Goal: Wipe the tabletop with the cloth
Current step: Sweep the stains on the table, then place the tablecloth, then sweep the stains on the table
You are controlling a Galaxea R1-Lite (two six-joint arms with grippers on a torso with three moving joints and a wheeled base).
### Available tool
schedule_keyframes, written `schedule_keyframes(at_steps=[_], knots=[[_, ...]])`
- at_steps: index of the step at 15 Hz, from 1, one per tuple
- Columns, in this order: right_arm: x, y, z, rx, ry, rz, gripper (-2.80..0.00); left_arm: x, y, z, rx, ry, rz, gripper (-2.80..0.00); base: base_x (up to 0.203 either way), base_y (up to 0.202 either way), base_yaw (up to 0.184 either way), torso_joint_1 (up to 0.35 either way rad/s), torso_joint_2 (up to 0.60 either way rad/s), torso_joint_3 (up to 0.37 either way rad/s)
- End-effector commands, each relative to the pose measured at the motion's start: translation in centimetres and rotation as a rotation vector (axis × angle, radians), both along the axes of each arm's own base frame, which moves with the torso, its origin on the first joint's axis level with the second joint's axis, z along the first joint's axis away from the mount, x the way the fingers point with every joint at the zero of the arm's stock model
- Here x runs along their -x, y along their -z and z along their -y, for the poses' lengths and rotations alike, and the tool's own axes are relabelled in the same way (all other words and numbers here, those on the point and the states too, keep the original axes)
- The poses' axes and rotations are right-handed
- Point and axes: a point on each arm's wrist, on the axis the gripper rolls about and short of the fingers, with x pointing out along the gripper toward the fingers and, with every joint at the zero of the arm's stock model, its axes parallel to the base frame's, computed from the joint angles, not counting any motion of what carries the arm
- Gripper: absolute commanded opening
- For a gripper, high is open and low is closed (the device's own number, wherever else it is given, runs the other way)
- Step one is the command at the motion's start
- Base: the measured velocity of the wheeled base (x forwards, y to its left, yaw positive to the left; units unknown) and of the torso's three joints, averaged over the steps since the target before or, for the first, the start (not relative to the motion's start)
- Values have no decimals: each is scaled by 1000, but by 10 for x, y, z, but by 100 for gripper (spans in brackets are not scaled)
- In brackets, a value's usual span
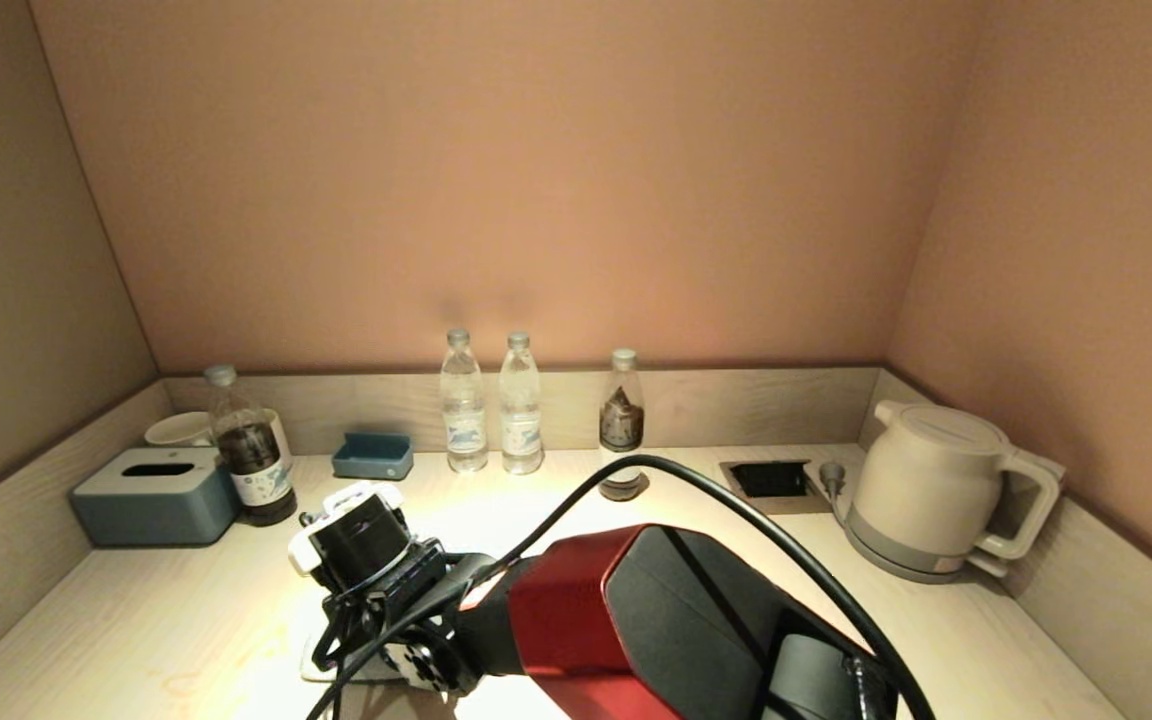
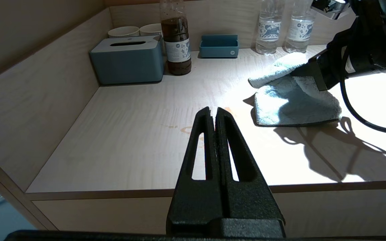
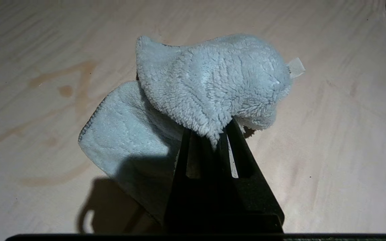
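A light blue fluffy cloth (image 3: 209, 83) lies partly bunched on the pale wooden tabletop (image 3: 330, 134). My right gripper (image 3: 209, 132) is shut on a fold of it, and the rest of the cloth rests flat on the table. In the head view the right gripper (image 1: 376, 640) points down at the front left of the table, with a bit of cloth (image 1: 321, 662) showing under it. The left wrist view shows the cloth (image 2: 293, 107) and the right gripper (image 2: 317, 72). Brownish stains (image 3: 62, 87) mark the wood beside the cloth. My left gripper (image 2: 214, 112) is shut and empty, at the table's front edge.
Along the back wall stand a blue-grey tissue box (image 1: 156, 495), a white cup (image 1: 179, 428), a dark-liquid bottle (image 1: 251, 450), a small blue tray (image 1: 373, 455), two water bottles (image 1: 463, 405) and a third bottle (image 1: 622, 415). A white kettle (image 1: 936, 490) and a socket recess (image 1: 771, 478) are at the right.
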Motion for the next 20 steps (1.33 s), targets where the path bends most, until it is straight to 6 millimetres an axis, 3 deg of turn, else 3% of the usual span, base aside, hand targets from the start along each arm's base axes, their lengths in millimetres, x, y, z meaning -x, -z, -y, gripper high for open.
schedule_keyframes(at_steps=[1, 4, 5, 8, 12, 13, 16, 17, 20], knots=[[2, -6, 0, -8, 5, 9, -280, 0, 0, 0, 0, -1, 0, -280, 0, 0, 0, 0, 0, 0], [2, -2, 2, 13, 22, 7, -280, 0, 0, 0, 0, -1, 0, -280, 0, 0, 0, 0, 0, 0], [4, 5, 5, 34, 23, -8, 0, 0, 0, 0, 0, -1, 0, -280, 0, 0, 0, 0, 0, 0], [7, 0, 8, 29, 29, -15, 0, 0, 0, 0, 0, -1, 0, -280, 0, 0, 0, 0, 0, 0], [26, -70, 25, -75, 29, 25, 0, 0, 0, 0, 0, -1, 0, -280, 0, 0, 0, 0, 0, 0], [36, -93, 35, -106, 25, 39, 0, 0, 0, 0, 0, -1, 0, -280, 0, 0, 0, 0, 0, 0], [60, -135, 63, -151, 24, 62, 0, 0, 0, 0, 0, -1, 0, -280, 0, 0, 0, 0, 0, 0], [64, -153, 80, -172, 45, 82, -280, 0, 0, 0, 0, -1, 0, -280, 0, 0, 0, 0, 0, 0], [71, -213, 162, -257, 172, 164, -280, 0, 0, 0, 0, -1, 0, -280, 0, 0, 0, 0, 0, 0]])
